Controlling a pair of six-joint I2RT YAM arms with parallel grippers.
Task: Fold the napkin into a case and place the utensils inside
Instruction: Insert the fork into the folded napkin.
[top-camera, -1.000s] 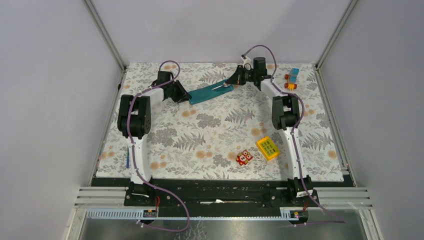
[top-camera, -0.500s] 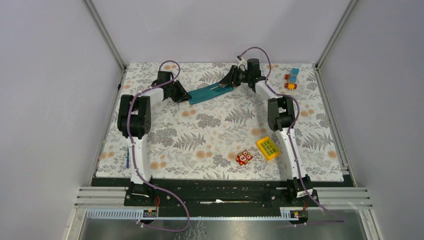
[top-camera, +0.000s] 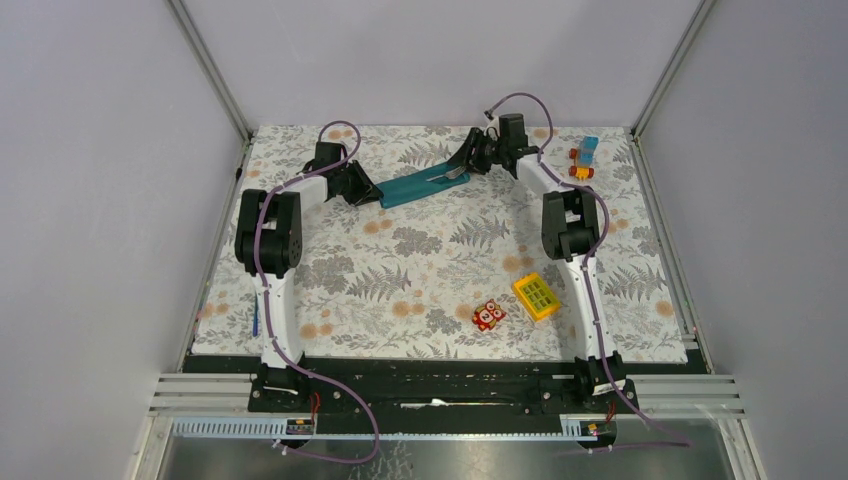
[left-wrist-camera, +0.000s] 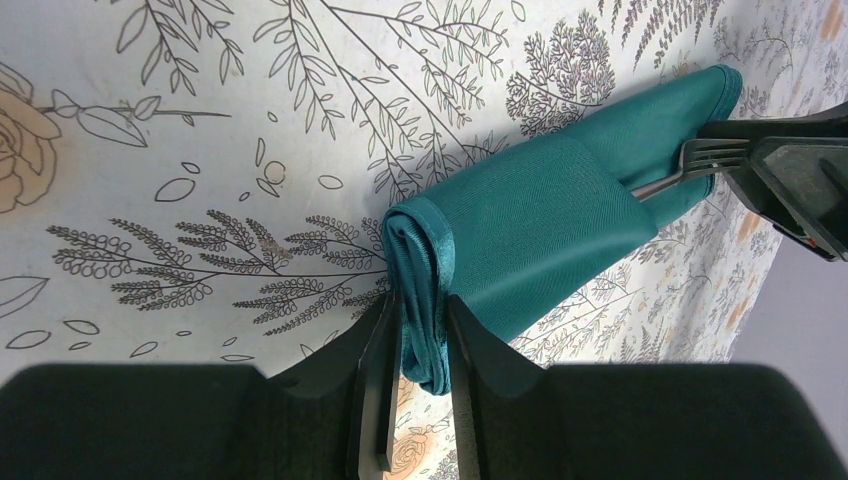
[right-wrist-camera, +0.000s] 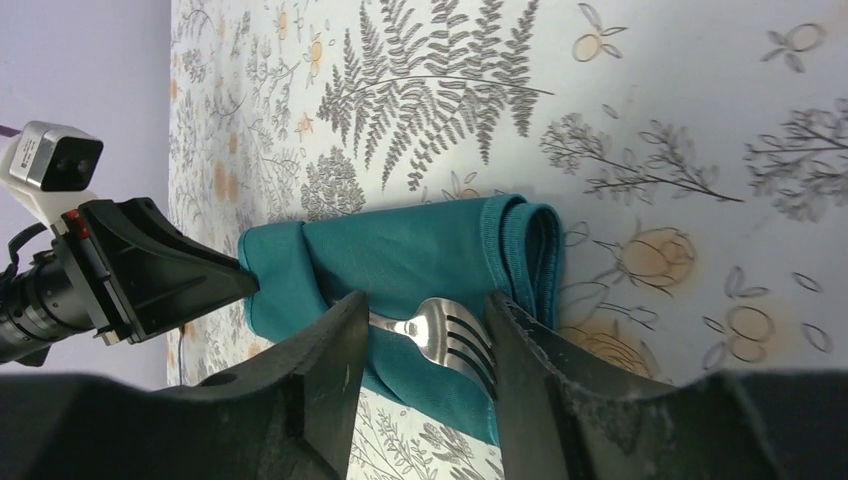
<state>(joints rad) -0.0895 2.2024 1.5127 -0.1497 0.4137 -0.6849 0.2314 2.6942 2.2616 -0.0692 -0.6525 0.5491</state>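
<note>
Napkin (top-camera: 418, 187) folded, fork tucked in

It was folded into a long case (left-wrist-camera: 540, 215) near the far edge of the table (top-camera: 420, 270), a bit left of the middle. Its left end was pinched by the left gripper (left-wrist-camera: 420, 325). A fork (right-wrist-camera: 448, 338) was tucked inside, prongs sticking out at the right end. The jaws of the right gripper (right-wrist-camera: 424, 308) were held apart, one on each side of the prongs.
</note>
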